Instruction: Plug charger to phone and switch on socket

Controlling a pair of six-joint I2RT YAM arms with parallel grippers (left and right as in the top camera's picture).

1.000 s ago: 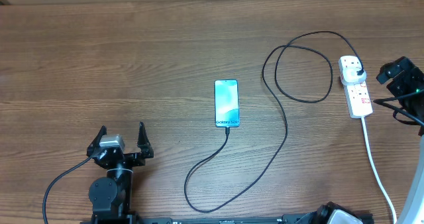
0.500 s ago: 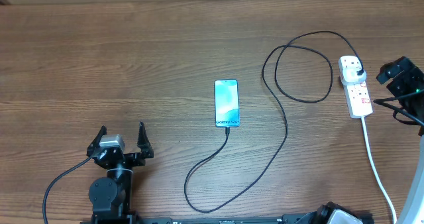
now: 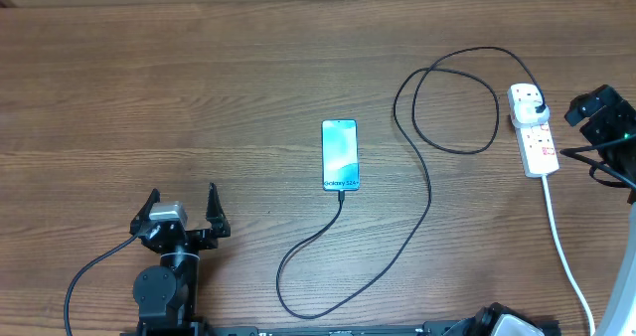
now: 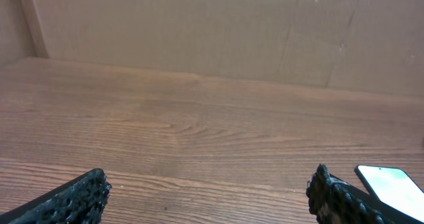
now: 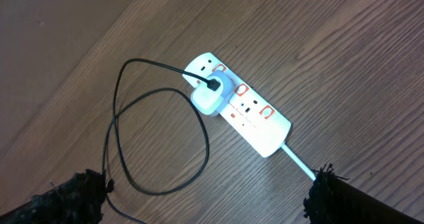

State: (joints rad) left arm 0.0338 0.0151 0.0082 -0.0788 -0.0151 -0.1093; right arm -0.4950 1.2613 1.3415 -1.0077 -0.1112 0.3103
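Observation:
The phone lies flat mid-table with its light screen up, and its corner shows at the right of the left wrist view. The thin black charger cable runs from the phone's near end, curves round and loops up to an adapter seated in the white socket. That socket has reddish switches; their position is too small to read. My left gripper stands open near the front left, apart from everything. My right gripper hangs open above the table beside the socket, nothing between its fingers.
The socket's white cord trails toward the front right corner. A slack loop of the black cable lies left of the socket. A cardboard wall closes the far side of the wooden table.

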